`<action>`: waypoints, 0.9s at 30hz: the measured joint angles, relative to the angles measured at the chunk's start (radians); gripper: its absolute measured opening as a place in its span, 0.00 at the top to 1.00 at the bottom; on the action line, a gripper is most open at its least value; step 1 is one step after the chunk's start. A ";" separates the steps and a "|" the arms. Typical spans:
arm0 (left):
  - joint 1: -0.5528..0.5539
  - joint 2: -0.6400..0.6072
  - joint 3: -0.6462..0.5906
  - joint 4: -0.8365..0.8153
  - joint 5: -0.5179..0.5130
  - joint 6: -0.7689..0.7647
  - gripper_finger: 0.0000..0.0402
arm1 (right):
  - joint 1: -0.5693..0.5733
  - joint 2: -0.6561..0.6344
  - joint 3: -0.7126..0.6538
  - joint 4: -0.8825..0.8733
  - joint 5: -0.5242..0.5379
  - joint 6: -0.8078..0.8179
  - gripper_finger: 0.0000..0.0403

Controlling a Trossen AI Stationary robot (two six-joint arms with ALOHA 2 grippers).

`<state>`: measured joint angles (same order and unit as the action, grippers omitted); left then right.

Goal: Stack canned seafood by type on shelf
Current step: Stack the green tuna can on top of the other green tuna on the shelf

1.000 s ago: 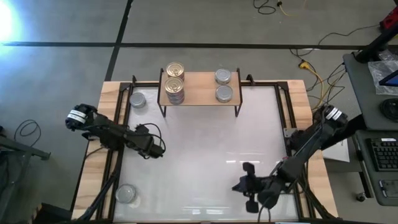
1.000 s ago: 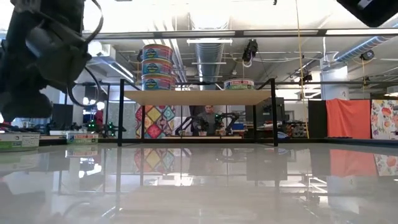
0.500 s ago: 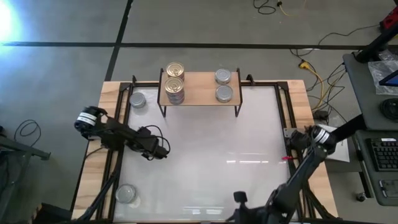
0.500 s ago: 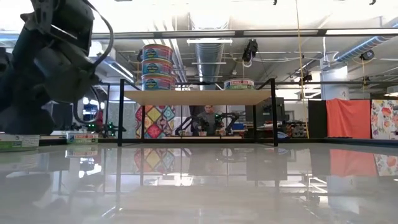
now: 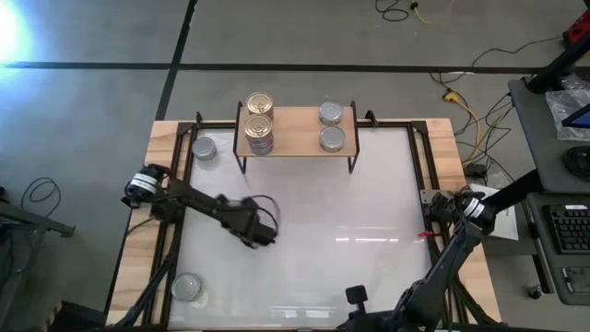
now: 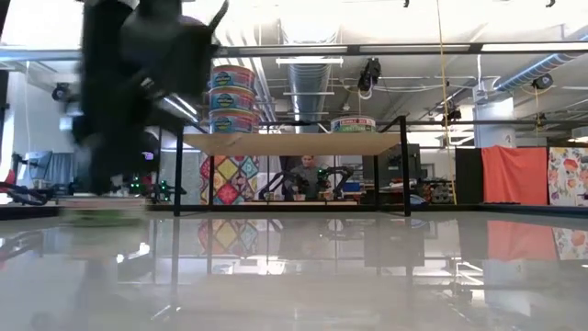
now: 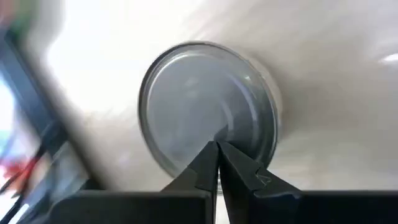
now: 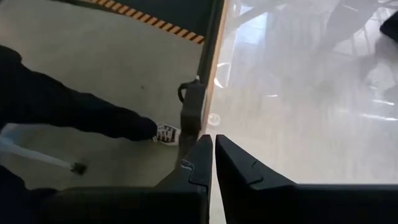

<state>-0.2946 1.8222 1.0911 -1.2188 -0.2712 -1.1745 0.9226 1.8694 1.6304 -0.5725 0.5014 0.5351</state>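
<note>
Silver-grey, the short round lidded tin [image 7: 208, 109] rode with the left tool [image 7: 217, 152], whose pressed-together fingers held it, I judged, by the rim.

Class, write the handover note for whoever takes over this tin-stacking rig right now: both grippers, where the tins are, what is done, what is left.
Left gripper: jaws shut on the rim of a tin, carrying it, above the table's left-middle.
Right gripper: jaws shut, empty, by the table's near edge.
Done: gold-lidded tins piled at the left end of the shelf. Two silver-lidded tins sit side by side at its right end, unstacked.
Left: bring up and stack with the silvers the held tin, the loose far tin beside the shelf's left legs and the loose near tin at the table's near left corner.
</note>
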 joint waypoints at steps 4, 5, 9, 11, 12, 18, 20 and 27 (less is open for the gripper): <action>-0.038 0.047 0.165 0.176 -0.083 0.174 1.00 | -0.005 0.000 -0.012 -0.004 0.021 -0.024 0.97; -0.052 0.057 0.204 0.206 -0.113 0.224 1.00 | -0.007 0.000 -0.012 -0.008 0.031 -0.024 0.97; -0.097 0.073 0.365 0.202 -0.216 0.359 1.00 | -0.010 -0.004 -0.014 -0.051 0.057 -0.013 0.97; -0.117 0.073 0.416 0.154 -0.272 0.397 0.99 | -0.011 -0.006 -0.014 -0.082 0.067 0.003 0.97; -0.128 0.072 0.433 0.130 -0.304 0.415 0.99 | -0.011 -0.007 -0.014 -0.108 0.080 0.021 0.97; -0.153 0.064 0.409 0.079 -0.397 0.434 0.91 | -0.020 -0.007 -0.027 -0.376 0.239 0.267 0.97; -0.150 0.064 0.353 0.140 -0.398 0.442 0.87 | -0.029 -0.007 -0.056 -0.434 0.313 0.365 0.97; -0.145 0.069 0.136 0.565 -0.398 0.620 0.76 | -0.118 -0.005 -0.206 -0.352 0.282 0.368 0.97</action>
<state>-0.4394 1.8907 1.2271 -0.6534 -0.6697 -0.5541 0.8044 1.8641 1.4244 -0.9245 0.7831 0.9035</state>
